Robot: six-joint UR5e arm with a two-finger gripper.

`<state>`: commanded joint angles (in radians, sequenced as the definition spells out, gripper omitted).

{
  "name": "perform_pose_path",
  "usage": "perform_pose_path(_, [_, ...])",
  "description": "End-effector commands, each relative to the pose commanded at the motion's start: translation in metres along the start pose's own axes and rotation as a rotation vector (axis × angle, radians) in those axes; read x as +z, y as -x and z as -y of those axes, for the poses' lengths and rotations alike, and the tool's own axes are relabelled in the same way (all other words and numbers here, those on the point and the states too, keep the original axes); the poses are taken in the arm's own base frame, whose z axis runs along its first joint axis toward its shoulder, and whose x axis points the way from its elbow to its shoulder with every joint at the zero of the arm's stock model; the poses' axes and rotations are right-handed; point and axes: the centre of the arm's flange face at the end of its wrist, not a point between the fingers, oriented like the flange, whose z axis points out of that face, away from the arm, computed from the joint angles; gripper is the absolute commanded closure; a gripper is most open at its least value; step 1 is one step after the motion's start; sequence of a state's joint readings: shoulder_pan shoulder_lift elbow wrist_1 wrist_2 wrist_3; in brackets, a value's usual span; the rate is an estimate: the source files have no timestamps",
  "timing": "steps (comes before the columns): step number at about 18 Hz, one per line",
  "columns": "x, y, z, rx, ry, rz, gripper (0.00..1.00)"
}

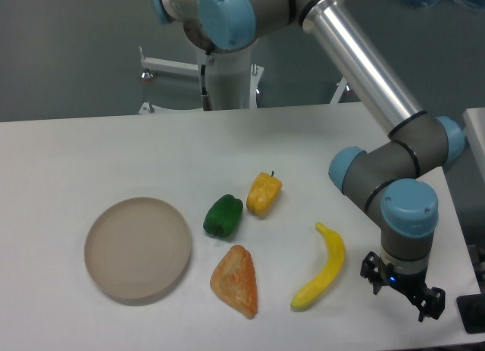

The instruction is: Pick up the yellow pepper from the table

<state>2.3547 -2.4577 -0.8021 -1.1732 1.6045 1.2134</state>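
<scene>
The yellow pepper (264, 194) lies on the white table (91, 154) near its middle, a small lumpy yellow-orange toy with a short dark stem pointing up and right. A green pepper (223, 216) lies just to its left. My gripper (402, 293) hangs over the table's front right corner, far to the right of the yellow pepper and below it in the view. Its dark fingers (431, 305) stand apart and nothing is between them.
A long yellow banana (321, 269) lies between the gripper and the peppers. An orange croissant-like toy (236, 281) lies in front of the green pepper. A round beige plate (138, 249) sits at the left. The arm's forearm (364, 70) crosses above the table's right side.
</scene>
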Motion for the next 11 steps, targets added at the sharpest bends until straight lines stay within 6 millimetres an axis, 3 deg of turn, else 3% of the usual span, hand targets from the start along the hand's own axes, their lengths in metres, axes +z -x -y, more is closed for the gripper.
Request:
perform_pose_path(4, [-0.047,-0.029,-0.020,-0.062,0.038,-0.092,0.00])
perform_pose_path(8, [-0.095,-0.069,-0.053,-0.202,0.059,-0.170,0.00])
perform_pose_path(11, [-0.111,-0.104,-0.075,-0.229,0.048,-0.273,0.00])
